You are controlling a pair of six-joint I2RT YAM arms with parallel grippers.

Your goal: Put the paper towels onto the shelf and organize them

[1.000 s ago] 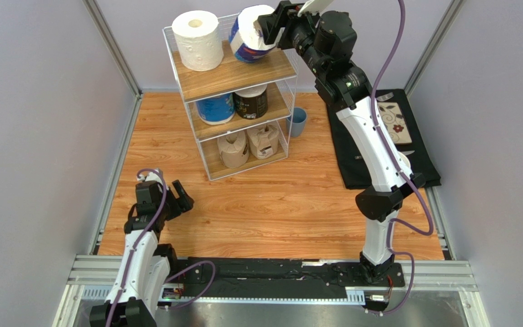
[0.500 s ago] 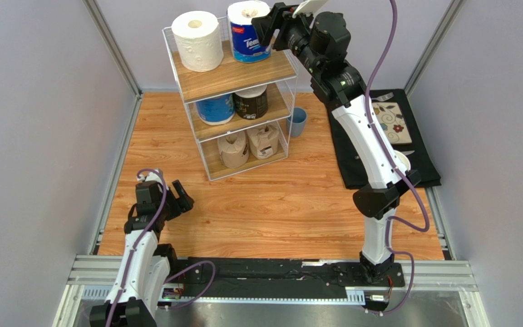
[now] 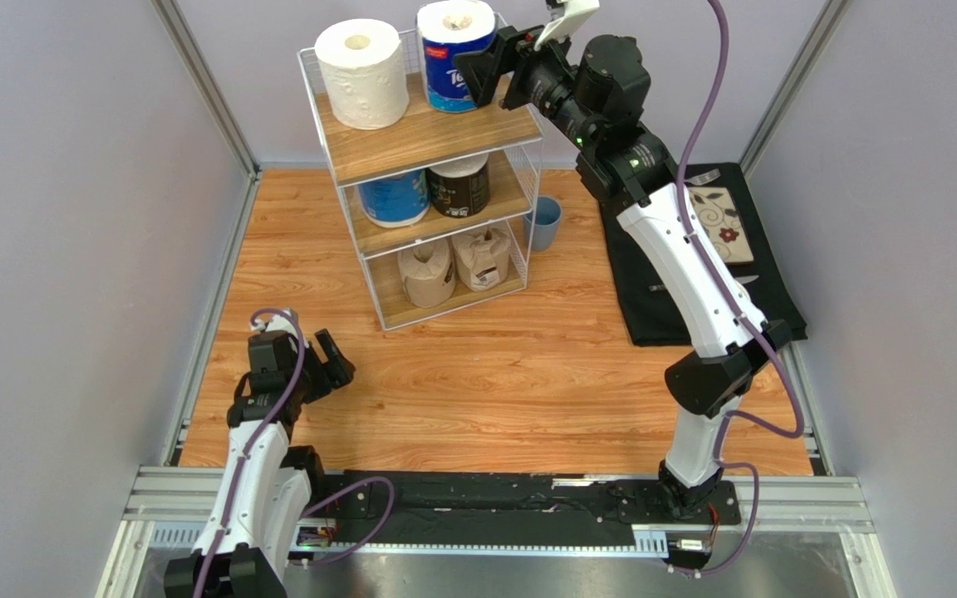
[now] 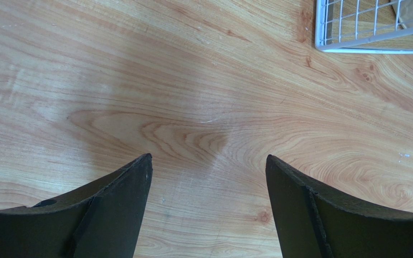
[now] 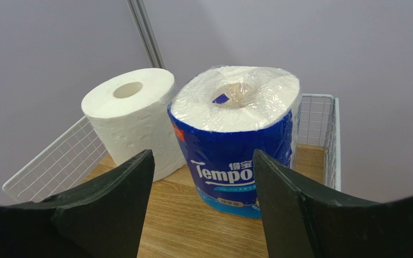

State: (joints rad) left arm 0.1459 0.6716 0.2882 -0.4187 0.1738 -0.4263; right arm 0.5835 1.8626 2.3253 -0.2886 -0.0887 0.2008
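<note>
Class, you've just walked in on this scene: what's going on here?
A two-armed robot is stocking a shelf with paper towels. The right pincer is open just in front of a blue-wrapped roll, which stands upright on the top board beside a plain white roll. Four more rolls sit lower down: a second blue roll and a dark roll on the middle tier, two brown rolls at the bottom. The left pincer hangs open over the wooden table, holding nothing.

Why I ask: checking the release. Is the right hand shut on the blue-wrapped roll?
No, the right hand is open, and the blue-wrapped roll stands upright on the shelf beyond its fingers.
</note>
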